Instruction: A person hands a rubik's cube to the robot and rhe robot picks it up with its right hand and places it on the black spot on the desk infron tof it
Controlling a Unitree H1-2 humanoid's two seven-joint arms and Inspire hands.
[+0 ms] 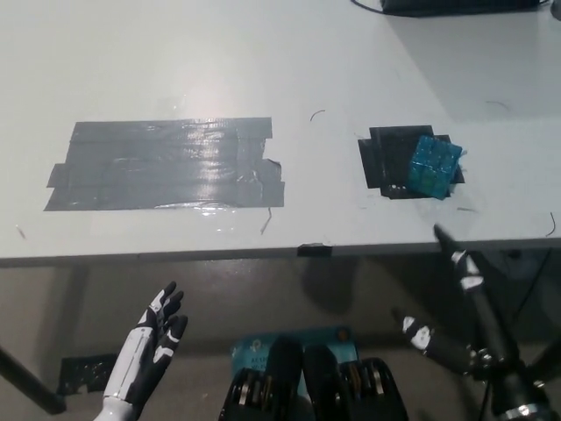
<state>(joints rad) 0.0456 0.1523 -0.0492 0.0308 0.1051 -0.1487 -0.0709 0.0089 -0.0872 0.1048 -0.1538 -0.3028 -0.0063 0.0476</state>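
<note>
The Rubik's cube (pixel 434 166), showing a blue face, sits on the right part of the small black spot (pixel 388 161) on the white desk (pixel 263 61). My black right hand (pixel 465 316) is low at the bottom right, below the desk's front edge, open with fingers spread and holding nothing. My white left hand (pixel 149 342) rests open at the lower left, below the desk edge.
A large patch of grey tape (pixel 166 164) covers the desk's left middle. A dark object (pixel 456 5) lies at the far right edge of the desk. A blue label (pixel 263 346) shows under the desk near the bottom middle.
</note>
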